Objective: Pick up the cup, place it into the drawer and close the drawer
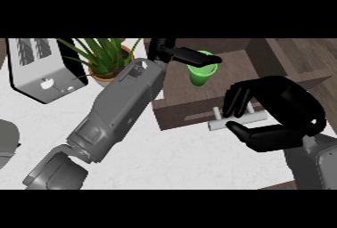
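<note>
A green cup stands upright on the floor of the open dark wooden drawer. My left hand reaches in from the lower left and is open above the cup, one finger lying across the top. The drawer's white bar handle runs along its front panel. My right hand sits at that handle, with the fingers curled down over the bar and the thumb below it.
A silver toaster stands at the back left, with a potted plant beside it, close to my left forearm. A grey object pokes in at the left edge. The white counter spreads in front of the drawer.
</note>
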Available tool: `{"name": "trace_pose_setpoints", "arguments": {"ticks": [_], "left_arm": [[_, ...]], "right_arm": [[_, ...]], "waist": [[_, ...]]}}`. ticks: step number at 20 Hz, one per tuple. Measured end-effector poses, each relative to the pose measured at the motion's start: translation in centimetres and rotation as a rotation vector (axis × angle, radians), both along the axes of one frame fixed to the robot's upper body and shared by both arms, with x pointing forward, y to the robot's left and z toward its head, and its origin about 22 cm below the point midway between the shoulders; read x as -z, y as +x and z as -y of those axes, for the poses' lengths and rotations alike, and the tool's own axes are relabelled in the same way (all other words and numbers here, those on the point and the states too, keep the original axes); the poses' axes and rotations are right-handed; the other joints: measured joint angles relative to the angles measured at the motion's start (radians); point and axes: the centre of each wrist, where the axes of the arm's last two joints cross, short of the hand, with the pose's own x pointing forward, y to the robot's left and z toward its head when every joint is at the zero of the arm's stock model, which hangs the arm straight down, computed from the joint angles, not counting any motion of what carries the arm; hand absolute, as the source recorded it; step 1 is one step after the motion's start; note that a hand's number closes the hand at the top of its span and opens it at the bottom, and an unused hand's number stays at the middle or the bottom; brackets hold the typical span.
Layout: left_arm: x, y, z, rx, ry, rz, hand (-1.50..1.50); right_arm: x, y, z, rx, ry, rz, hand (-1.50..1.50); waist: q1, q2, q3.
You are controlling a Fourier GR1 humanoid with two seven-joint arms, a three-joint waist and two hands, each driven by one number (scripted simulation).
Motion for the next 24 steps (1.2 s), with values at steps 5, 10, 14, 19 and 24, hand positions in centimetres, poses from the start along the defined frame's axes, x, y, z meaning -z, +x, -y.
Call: {"name": "trace_pose_setpoints", "arguments": {"ticks": [5,10,14,19,24], "left_arm": [[-0.5,0.1,0.1,-0.05,-0.076,0.035,-1.5],[-0.2,0.2,-0.1,-0.084,-0.107,0.029,-1.5],[1.0,0.0,-0.7,-0.086,-0.148,0.025,-1.5],[1.9,-0.1,-2.0,-0.08,-0.192,0.024,-1.5],[2.7,-0.5,-2.8,-0.056,-0.232,0.045,-1.5]], "right_arm": [[0.2,-0.4,0.7,-0.072,-0.273,-0.028,-1.5],[0.5,-1.4,0.8,-0.001,-0.51,0.008,-1.5],[3.3,-1.6,0.3,0.089,-0.626,0.006,-1.5],[8.5,-0.4,-0.3,0.139,-0.754,-0.042,-1.5],[13.4,1.8,-0.2,0.136,-0.864,-0.078,1.5]], "waist": [[0.04,-0.014,0.0],[0.089,-0.025,0.0],[0.133,-0.031,0.001],[0.185,-0.036,0.001],[0.224,-0.039,0.003]]}}
